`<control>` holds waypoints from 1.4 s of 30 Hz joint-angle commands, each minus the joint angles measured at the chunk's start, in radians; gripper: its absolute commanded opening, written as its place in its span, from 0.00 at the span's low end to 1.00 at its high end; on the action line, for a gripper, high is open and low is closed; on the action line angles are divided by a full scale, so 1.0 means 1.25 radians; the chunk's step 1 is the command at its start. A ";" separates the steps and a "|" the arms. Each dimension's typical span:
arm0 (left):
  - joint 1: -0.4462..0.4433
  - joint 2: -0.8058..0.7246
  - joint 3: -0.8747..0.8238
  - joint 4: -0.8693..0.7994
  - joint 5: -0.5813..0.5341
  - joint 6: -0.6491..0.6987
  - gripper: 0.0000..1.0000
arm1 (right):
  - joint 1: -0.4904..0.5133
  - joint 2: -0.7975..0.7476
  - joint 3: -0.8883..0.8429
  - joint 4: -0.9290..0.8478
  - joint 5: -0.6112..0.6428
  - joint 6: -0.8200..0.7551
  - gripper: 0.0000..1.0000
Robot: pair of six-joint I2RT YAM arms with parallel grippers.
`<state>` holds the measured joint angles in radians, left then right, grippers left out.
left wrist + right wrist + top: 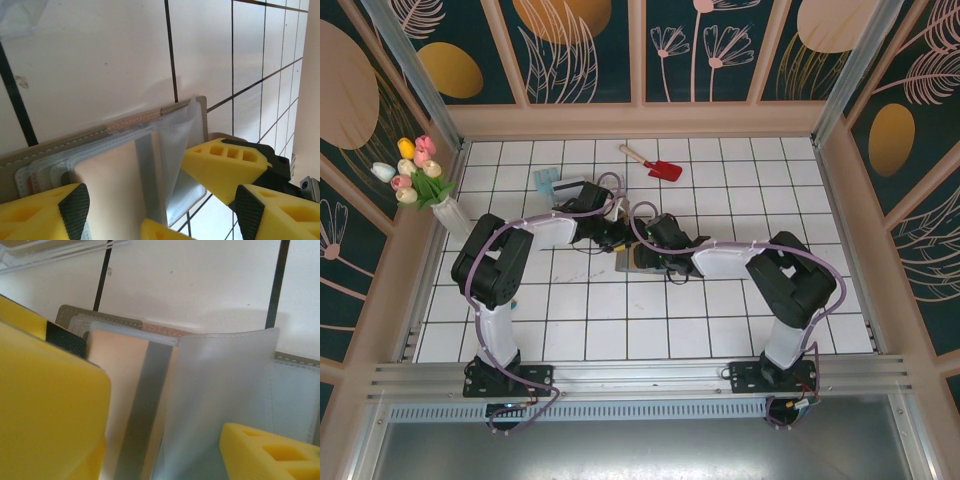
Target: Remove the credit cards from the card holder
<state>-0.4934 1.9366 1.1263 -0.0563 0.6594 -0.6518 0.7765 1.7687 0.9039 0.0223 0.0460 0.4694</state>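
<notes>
Card holder (623,264) largely hidden from above

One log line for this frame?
left gripper: open, over card holder | right gripper: open, at lifted clear sleeve | credit card: in holder, not out

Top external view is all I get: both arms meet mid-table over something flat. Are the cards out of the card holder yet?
Observer: No. Left wrist view shows a pale card with a grey stripe lying among the card holder's clear sleeves.
Operator: Sleeves lying flat?
Observer: No; in the right wrist view one translucent flap curls up off that card.
Operator: Anything clamped on it?
Observer: No; the left tool's pads stand wide apart, either side of the card.
</notes>
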 commanded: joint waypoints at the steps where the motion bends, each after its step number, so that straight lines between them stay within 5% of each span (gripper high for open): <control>1: -0.011 0.014 0.013 -0.003 0.027 -0.008 0.78 | -0.012 -0.007 -0.040 -0.070 -0.021 -0.014 0.68; 24: -0.006 -0.117 -0.059 0.014 -0.119 -0.109 0.77 | -0.013 0.030 -0.070 -0.141 0.097 -0.038 0.52; 42: -0.037 -0.208 -0.247 0.187 -0.034 -0.286 0.55 | -0.014 0.035 -0.074 -0.120 0.081 -0.036 0.47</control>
<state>-0.5362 1.6947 0.8371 0.0677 0.5579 -0.9443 0.7731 1.7512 0.8677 0.0162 0.1162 0.4171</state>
